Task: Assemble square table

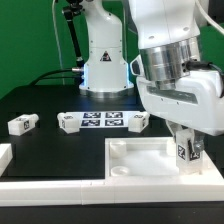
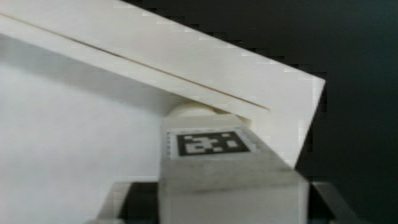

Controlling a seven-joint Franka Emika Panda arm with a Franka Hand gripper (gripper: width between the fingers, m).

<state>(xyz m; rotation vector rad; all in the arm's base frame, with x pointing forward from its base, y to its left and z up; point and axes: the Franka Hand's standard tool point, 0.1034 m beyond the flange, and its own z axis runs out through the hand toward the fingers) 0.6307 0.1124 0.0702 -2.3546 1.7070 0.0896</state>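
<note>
Exterior view: gripper [image 1: 187, 141] at lower right of the frame, pointing straight down, jaws drawn partway in and clamped on a tagged leg block [image 1: 184, 153] held upright. Block poised at the right-hand near corner of the square table top [image 1: 140, 160], a white rimmed panel lying flat at lower centre; whether the block touches the panel's surface, not resolvable here.

Three other legs loose on the black table in a row across mid-frame: far-left leg [image 1: 22, 123], second leg [image 1: 68, 122], and third leg [image 1: 138, 121] just beside the marker board [image 1: 102, 120] on the exterior view's right. White border rail [image 1: 60, 186] along the bottom edge of the frame.

Wrist view: same leg block [image 2: 210, 143], tag facing the camera, flanked by dark fingers [image 2: 121, 206]; far end of the block tucked against the raised rim [image 2: 196, 75] where two sides meet in a corner.

Step in hand, as judged: fitting the first of four legs, none yet on the top. Next move, as judged: release of the block over the corner mounting point, hidden beneath it. Risk: a tilted block jamming against the rim.
</note>
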